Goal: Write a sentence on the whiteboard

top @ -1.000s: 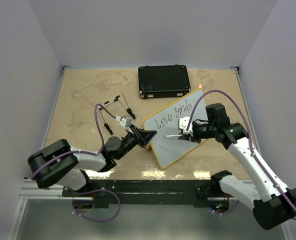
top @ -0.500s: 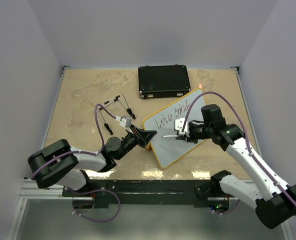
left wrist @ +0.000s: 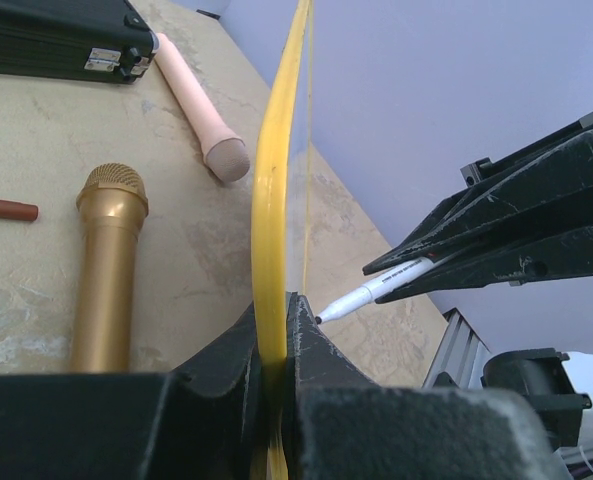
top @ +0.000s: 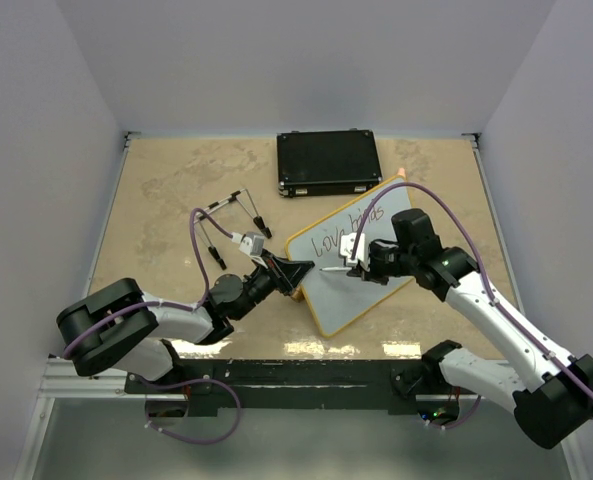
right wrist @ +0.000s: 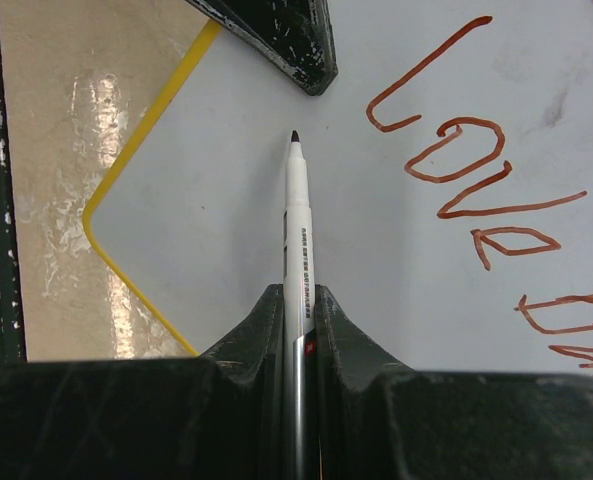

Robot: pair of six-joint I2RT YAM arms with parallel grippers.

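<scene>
The whiteboard [top: 364, 275], with a yellow frame, stands tilted on the table. My left gripper [top: 294, 272] is shut on its left edge; in the left wrist view [left wrist: 276, 335] the jaws pinch the yellow frame [left wrist: 272, 190]. My right gripper [top: 350, 262] is shut on a white marker [right wrist: 298, 225]. The marker's tip is over the blank board face [right wrist: 206, 200] below the word "Love" [right wrist: 461, 165], close to my left gripper's finger [right wrist: 291, 40]. I cannot tell if the tip touches. The board reads "Love binds" [top: 351, 228] in one slanted line.
A black case [top: 328, 162] lies at the back. Behind the board lie a gold microphone [left wrist: 106, 270], a pink microphone [left wrist: 201, 105] and a red-brown stick [left wrist: 4, 208]. Thin black rods [top: 231, 215] lie left of the board.
My right gripper has moved left across the board with the marker, toward my left gripper. The left arm and the board have stayed put.
</scene>
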